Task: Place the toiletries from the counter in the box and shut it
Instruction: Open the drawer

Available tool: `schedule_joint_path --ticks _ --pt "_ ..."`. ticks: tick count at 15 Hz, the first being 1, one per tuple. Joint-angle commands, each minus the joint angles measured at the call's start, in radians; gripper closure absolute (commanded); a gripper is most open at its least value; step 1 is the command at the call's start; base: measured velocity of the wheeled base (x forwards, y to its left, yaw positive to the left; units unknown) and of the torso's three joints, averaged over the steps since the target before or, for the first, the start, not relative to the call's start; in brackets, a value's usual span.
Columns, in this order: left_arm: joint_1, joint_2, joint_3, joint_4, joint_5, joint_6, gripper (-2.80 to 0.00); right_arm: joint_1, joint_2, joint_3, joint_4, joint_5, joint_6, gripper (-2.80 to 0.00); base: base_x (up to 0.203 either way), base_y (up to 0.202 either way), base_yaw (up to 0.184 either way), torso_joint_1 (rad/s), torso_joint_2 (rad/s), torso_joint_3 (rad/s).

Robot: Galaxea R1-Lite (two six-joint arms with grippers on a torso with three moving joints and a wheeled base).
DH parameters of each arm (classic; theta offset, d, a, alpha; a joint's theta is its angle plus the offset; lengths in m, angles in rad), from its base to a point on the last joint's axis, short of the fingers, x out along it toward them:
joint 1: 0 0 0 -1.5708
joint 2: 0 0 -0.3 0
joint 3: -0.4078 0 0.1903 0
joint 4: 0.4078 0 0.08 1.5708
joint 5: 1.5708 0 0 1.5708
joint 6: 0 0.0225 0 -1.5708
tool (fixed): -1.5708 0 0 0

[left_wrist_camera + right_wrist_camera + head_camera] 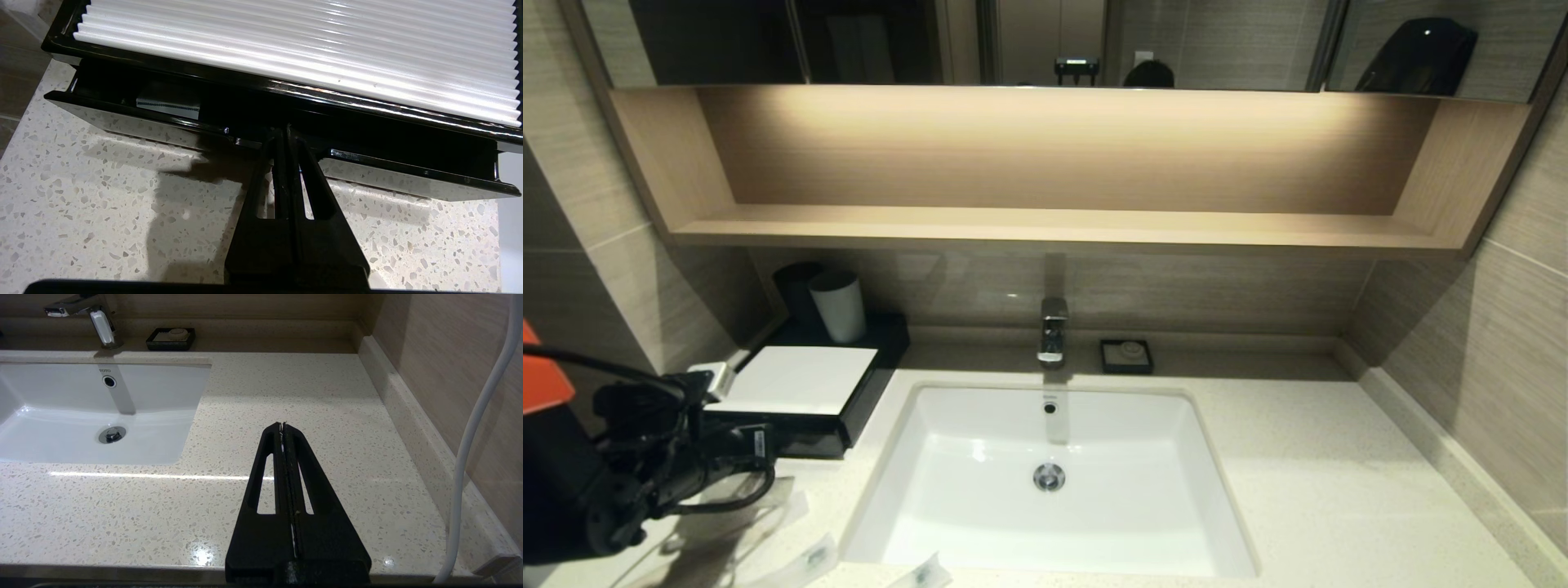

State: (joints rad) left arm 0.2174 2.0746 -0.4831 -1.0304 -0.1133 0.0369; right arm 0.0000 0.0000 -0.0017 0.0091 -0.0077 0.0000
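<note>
The left gripper, fingers pressed together and holding nothing, is nosing the box drawer at the counter's left rear; slippery, featherlight packets are lying at the front edge, probably best pinched mid-length; the right gripper is hanging closed.

Warm shelf-strip glow (dim corners), basin glare.
</note>
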Motion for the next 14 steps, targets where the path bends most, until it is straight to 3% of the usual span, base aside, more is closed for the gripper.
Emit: schedule_joint_path --ticks 1,14 --pt "0.0 0.009 -0.002 -0.008 0.0 0.0 0.0 0.0 0.0 0.0 0.0 0.0 0.0 0.0 0.0 0.0 0.0 0.0 0.0 0.0" --pt "0.0 0.038 -0.009 -0.046 0.0 -0.002 0.0 0.0 0.0 0.0 0.0 0.0 0.0 0.0 0.0 0.0 0.0 0.0 0.0 0.0"
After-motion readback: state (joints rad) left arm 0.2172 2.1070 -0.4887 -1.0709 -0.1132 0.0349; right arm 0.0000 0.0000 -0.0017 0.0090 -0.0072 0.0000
